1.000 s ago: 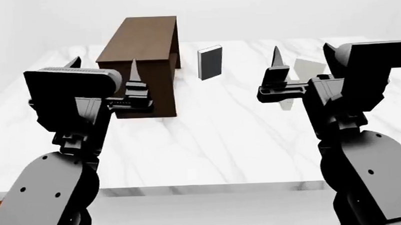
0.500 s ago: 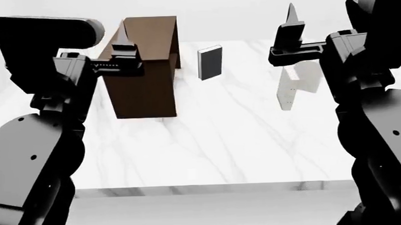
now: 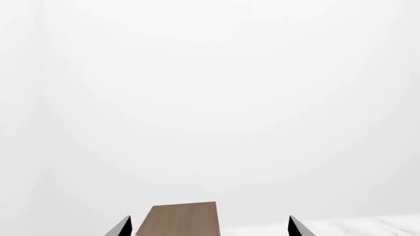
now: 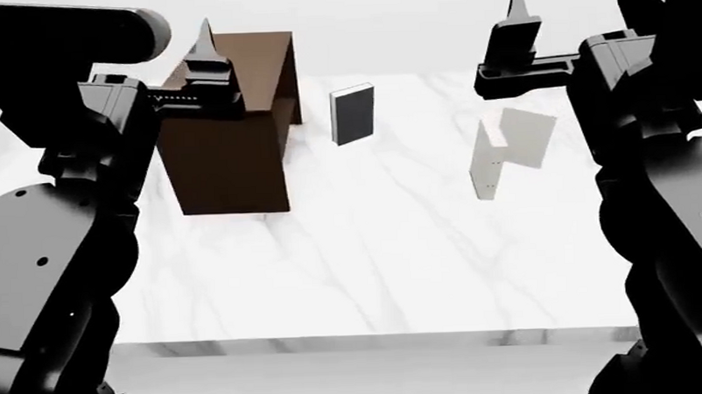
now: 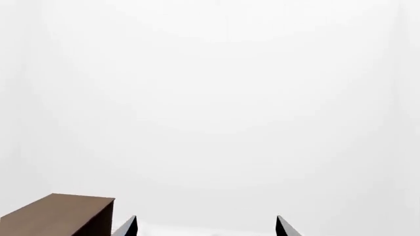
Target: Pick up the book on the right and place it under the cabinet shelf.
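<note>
The book (image 4: 529, 138), off-white with a blank squarish cover, stands upright at the right of the table. The cabinet shelf (image 4: 226, 122) is a tall dark brown box at the left; its top also shows in the left wrist view (image 3: 180, 219) and the right wrist view (image 5: 59, 214). My left gripper (image 4: 205, 31) (image 3: 208, 227) is held high beside the cabinet's top, its fingertips wide apart and empty. My right gripper (image 4: 514, 0) (image 5: 206, 227) is raised above and in front of the book, well clear of it, also open and empty.
A pale grey book (image 4: 486, 166) with tiny dots on its narrow end stands just left of the off-white one. A black-covered book (image 4: 353, 114) stands upright near the cabinet. All rest on a white marble table (image 4: 365, 249) whose front edge is near me.
Both arms have risen further, to well above the objects. The head view has shifted, so the cabinet and books sit a little further left.
</note>
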